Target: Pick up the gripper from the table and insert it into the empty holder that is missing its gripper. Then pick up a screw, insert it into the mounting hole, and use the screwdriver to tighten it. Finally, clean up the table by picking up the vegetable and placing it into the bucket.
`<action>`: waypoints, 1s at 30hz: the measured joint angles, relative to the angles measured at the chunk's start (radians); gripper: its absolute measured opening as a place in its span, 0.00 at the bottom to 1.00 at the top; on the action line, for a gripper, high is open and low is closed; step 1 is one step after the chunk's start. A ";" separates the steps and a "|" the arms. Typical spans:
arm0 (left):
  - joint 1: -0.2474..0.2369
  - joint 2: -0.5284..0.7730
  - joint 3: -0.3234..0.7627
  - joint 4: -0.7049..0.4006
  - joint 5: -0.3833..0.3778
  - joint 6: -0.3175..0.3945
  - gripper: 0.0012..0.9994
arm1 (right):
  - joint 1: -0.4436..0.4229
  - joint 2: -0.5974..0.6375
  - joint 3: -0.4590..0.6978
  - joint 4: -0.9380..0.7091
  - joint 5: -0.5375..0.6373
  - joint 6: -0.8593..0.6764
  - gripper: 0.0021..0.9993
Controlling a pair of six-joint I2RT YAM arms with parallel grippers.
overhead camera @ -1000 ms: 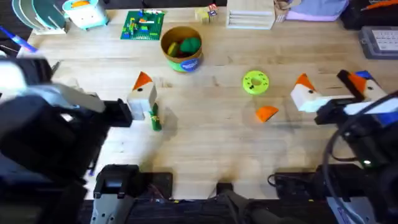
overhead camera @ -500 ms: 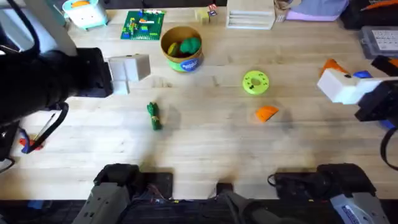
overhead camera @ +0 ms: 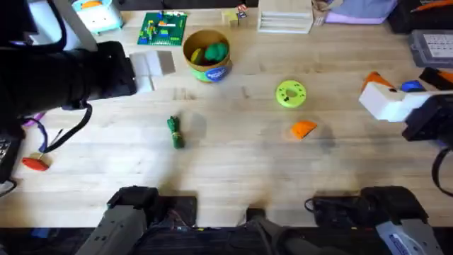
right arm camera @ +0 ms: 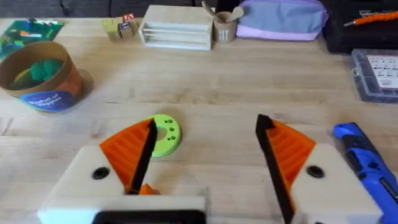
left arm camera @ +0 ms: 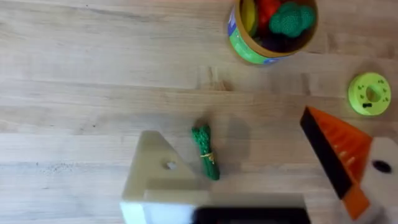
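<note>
The finger pad (overhead camera: 304, 129), a small orange wedge, lies loose on the table right of centre, and a sliver of the pad (right arm camera: 146, 188) peeks out under one right finger. My left gripper (overhead camera: 150, 71) hangs open at the far left, raised off the wood. Its one finger is the bare white empty holder (left arm camera: 158, 174); the other carries an orange pad. Below the left gripper (left arm camera: 230, 124) lies the dark-green vegetable (left arm camera: 205, 151) (overhead camera: 175, 132). My right gripper (overhead camera: 379, 88) (right arm camera: 205, 121) is open at the right edge, both pads orange. The blue screwdriver (right arm camera: 364, 162) (overhead camera: 413, 86) lies beside it. The bucket (overhead camera: 207, 55) (left arm camera: 273, 28) holds toys.
A lime-green disc (overhead camera: 291, 93) (right arm camera: 165, 134) sits between bucket and loose wedge. A red-handled tool (overhead camera: 35, 161) lies at the left edge. A green building plate (overhead camera: 163, 28), a white rack (overhead camera: 284, 18) and a grey parts box (overhead camera: 433, 46) line the far side.
My left arm has lifted away from the vegetable and swung to the far left. The right gripper has drawn back to the right, away from the loose orange wedge.
</note>
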 joint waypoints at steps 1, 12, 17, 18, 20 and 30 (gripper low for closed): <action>0.000 0.002 0.000 0.001 0.000 -0.013 0.98 | 0.000 0.000 0.000 -0.008 0.000 0.000 0.99; 0.000 0.016 0.000 0.047 0.085 -0.105 0.99 | 0.000 0.000 0.000 -0.020 0.000 0.000 0.99; 0.000 0.016 0.000 0.040 0.108 -0.105 0.99 | 0.000 0.000 0.000 -0.020 0.000 0.000 0.99; 0.000 0.016 0.000 0.046 0.113 -0.102 0.99 | 0.000 0.000 0.000 -0.020 0.000 0.000 0.99; -0.003 0.016 0.000 0.073 0.141 -0.058 0.99 | 0.000 0.000 0.000 -0.020 0.000 0.000 0.99; -0.164 0.069 -0.016 0.255 0.286 0.248 0.99 | 0.000 0.000 0.000 -0.020 0.000 0.000 0.99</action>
